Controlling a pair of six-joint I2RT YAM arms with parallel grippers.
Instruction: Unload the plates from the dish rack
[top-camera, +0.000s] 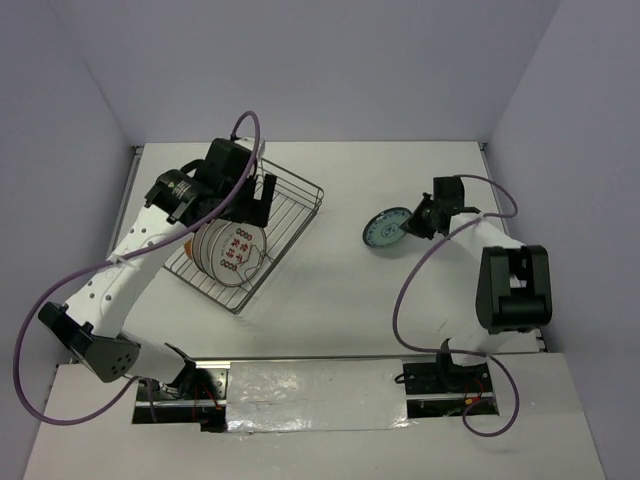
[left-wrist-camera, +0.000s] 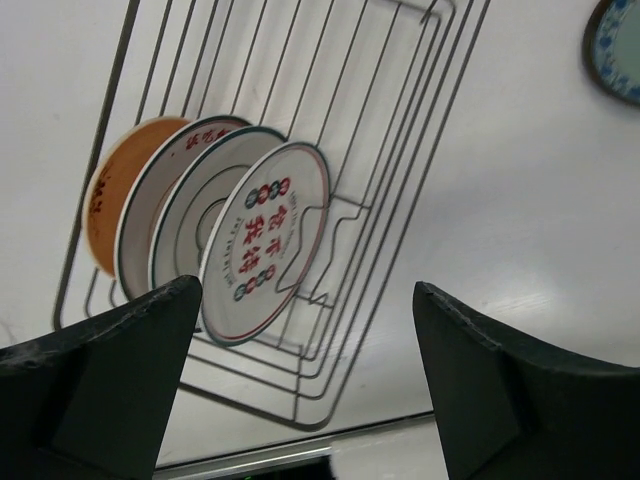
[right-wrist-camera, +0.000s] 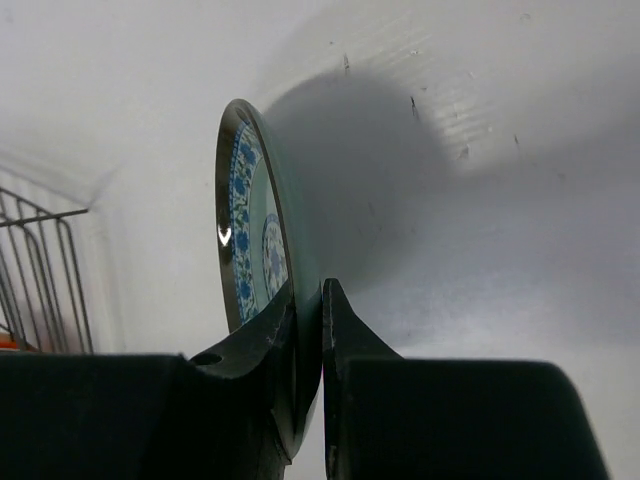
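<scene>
My left arm (top-camera: 133, 252) is white, a row of small holes along its long link, with black joints. My right arm (top-camera: 480, 235) is white too, with a bulky black housing (top-camera: 513, 288). A purple cable (top-camera: 396, 312) loops off each arm. My left gripper (left-wrist-camera: 305, 290) has broad, matte black wedge fingers (left-wrist-camera: 110, 380); my right gripper (right-wrist-camera: 312, 292) has the same black fingers (right-wrist-camera: 350, 345), thin at the tips. Both bases (top-camera: 445, 378) are black, with red wires.

The white round plate with a dark-green rim (left-wrist-camera: 265, 240), foremost in the dark-grey wire dish rack (top-camera: 290, 205), carries red brush-like characters at its centre. The round orange plate (left-wrist-camera: 105, 210) behind shows red rim marks, illegible.
</scene>
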